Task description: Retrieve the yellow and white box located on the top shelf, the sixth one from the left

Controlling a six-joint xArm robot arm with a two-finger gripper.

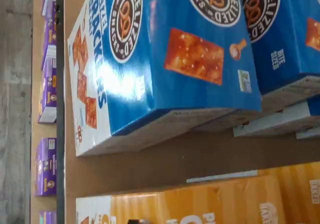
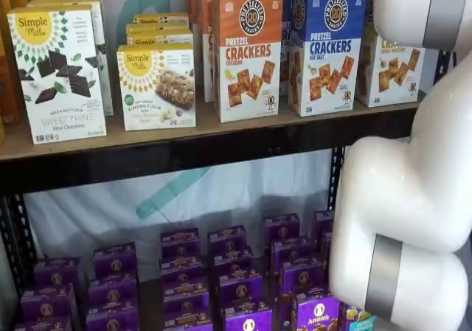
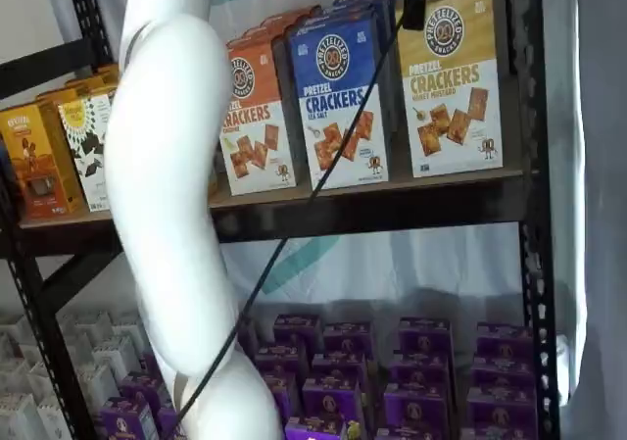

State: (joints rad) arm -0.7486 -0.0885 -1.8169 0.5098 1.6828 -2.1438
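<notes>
The yellow and white box (image 3: 451, 87) stands upright at the right end of the top shelf (image 3: 392, 203), next to the rack post. In a shelf view the arm hides its upper part and only the white lower front (image 2: 387, 73) shows. The wrist view shows its yellow top (image 1: 200, 204) beside the blue-topped carton (image 1: 170, 59) on the brown board (image 1: 175, 159). My gripper (image 3: 413, 4) shows only as a black finger with a cable, hanging from the view's top edge just above the box's upper left corner. No gap between fingers shows.
An orange-topped crackers carton (image 2: 247, 54) and a blue-topped one (image 2: 328, 47) stand left of the target. Simple Mills boxes (image 2: 155, 88) fill the shelf's left part. Purple boxes (image 2: 236, 279) fill the lower level. A black rack post (image 3: 524, 166) rises right of the target. My white arm (image 2: 413, 191) stands in front.
</notes>
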